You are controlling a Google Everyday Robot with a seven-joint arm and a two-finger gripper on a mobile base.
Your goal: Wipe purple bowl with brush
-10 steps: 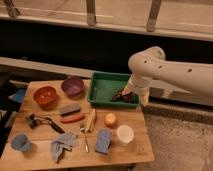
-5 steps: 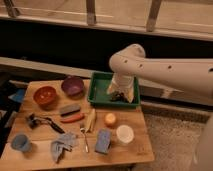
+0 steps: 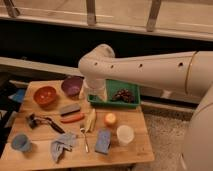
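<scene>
Hovering just right of purple bowl (image 3: 72, 85), far side of worktop (image 3: 76, 153): gripper (image 3: 95, 94), spread wide, empty. Near-left of it, well apart: brush (image 3: 45, 122), lying left-right, bristly head leftward.

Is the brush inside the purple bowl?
No: the brush lies on the table, apart from the purple bowl; the gripper hangs between that bowl and the green tray.

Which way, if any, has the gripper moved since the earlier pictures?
Yes. The gripper has moved across the green tray, from its right end to its left edge, nearer the purple bowl.
</scene>
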